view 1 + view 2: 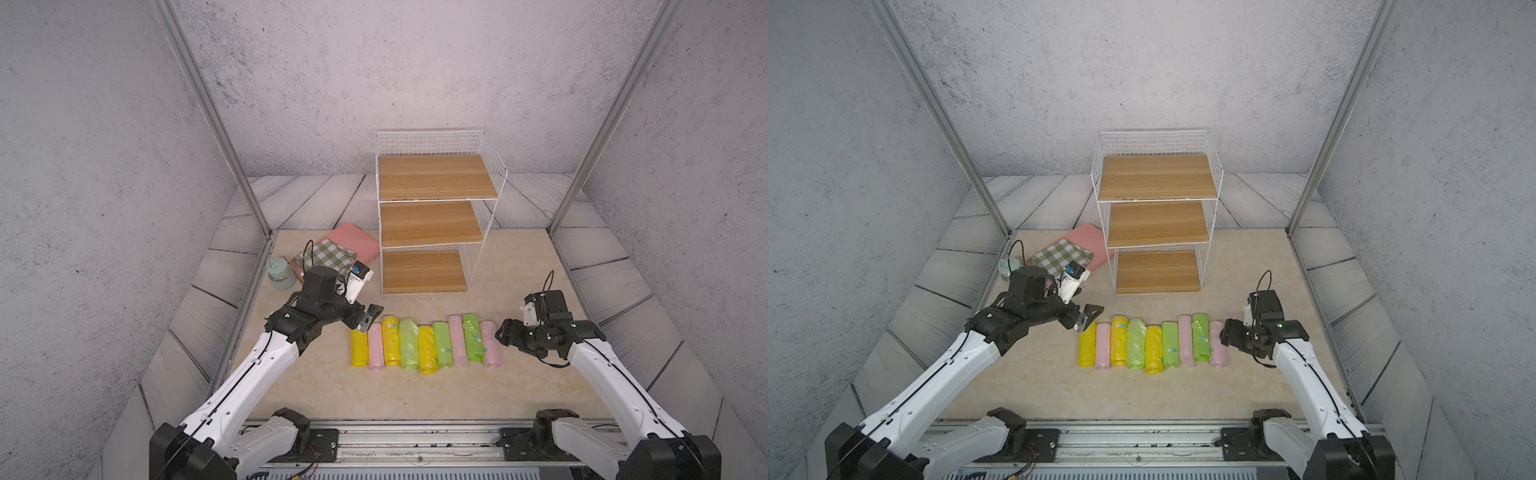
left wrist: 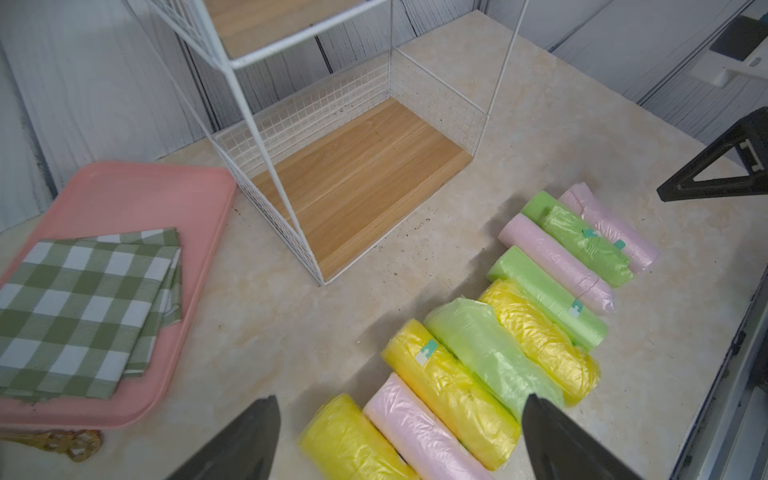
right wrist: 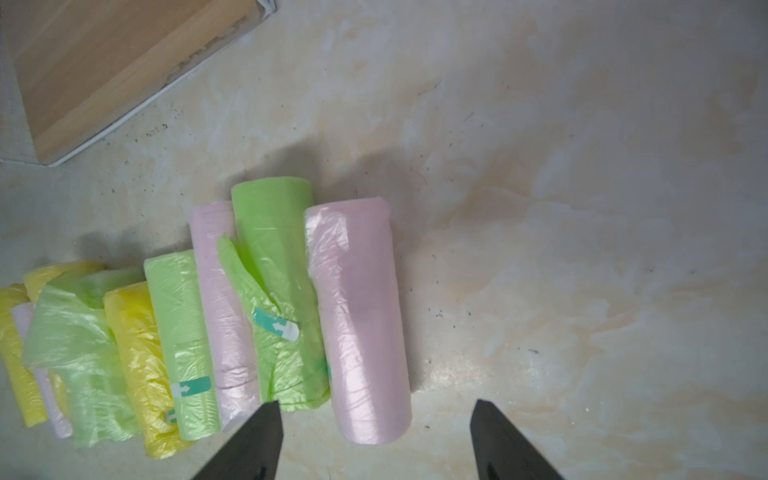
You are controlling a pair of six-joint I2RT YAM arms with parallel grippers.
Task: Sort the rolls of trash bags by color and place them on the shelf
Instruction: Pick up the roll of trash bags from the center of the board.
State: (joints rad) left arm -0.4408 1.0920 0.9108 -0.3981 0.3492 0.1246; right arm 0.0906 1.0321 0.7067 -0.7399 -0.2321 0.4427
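– Marbled beige table (image 1: 415, 390) under you, grey walls (image 1: 415, 83) round it. Where do the rolls sit?

– All nine rolls of trash bags (image 1: 426, 345) lie side by side in one row on the table, in front of the shelf (image 1: 430, 222). From your left: yellow, pink, yellow, green, yellow, green, pink, green, pink.

– And your claws?

– Your right claw (image 1: 500, 332) is at the right end of the row, jaws apart, gripping nothing. In the right wrist view the last pink roll (image 3: 357, 316) has its near end between the fingers (image 3: 249, 440); whether they touch it, you cannot tell. Your left claw (image 1: 370, 319) stands wide, holding nothing, at the left end, by the far end of the first yellow roll (image 1: 359, 347).

– Further out?

– Left of the shelf, a pink tray (image 1: 357, 239) carries a folded green-checked cloth (image 1: 326, 257). A mint bottle (image 1: 279, 274) stands beside it at the table's edge.
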